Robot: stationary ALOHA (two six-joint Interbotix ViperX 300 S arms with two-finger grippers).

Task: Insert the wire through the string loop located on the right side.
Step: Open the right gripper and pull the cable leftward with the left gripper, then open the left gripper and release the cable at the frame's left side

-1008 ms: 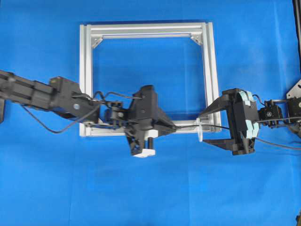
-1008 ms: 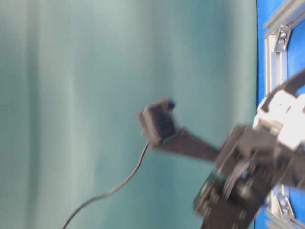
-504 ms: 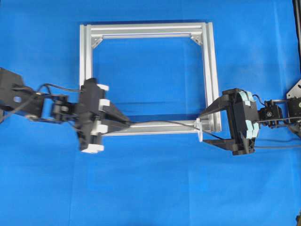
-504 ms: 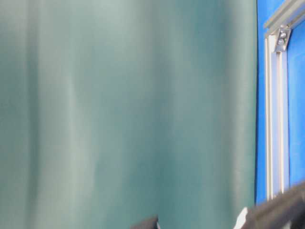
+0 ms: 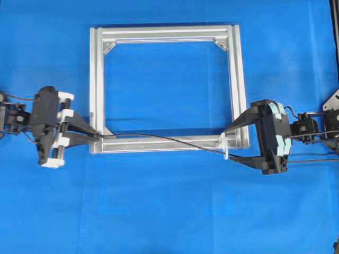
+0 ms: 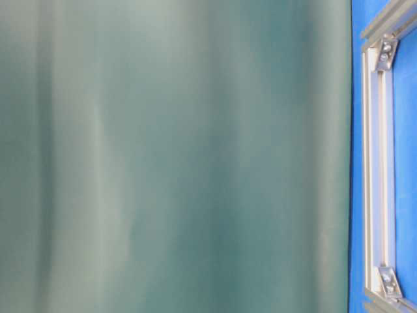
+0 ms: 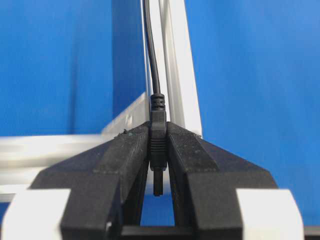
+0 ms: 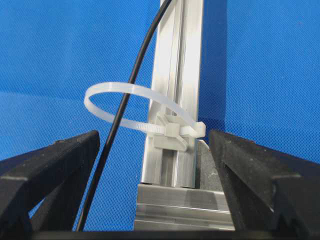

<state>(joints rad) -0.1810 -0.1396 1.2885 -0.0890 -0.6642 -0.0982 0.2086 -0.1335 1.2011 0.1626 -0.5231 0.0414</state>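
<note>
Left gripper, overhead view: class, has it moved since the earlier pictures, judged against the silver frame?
Yes. The left gripper has moved left along the silver frame, from over the bottom bar to the bottom-left corner, shut on the wire.

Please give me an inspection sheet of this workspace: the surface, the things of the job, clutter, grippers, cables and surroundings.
Surface: blue cloth-covered table, carrying a square silver aluminium frame.
Job's things: thin black wire passes through the whitish translucent loop on the frame's bottom bar; its plug sits at the frame's left corner.
Clutter: nothing seen.
Grippers: left gripper shut on the plug; right gripper open, jaws either side of the loop, holding nothing.
Cables: black arm cables beside the right arm.
Surroundings: teal curtain in the table-level view.
</note>
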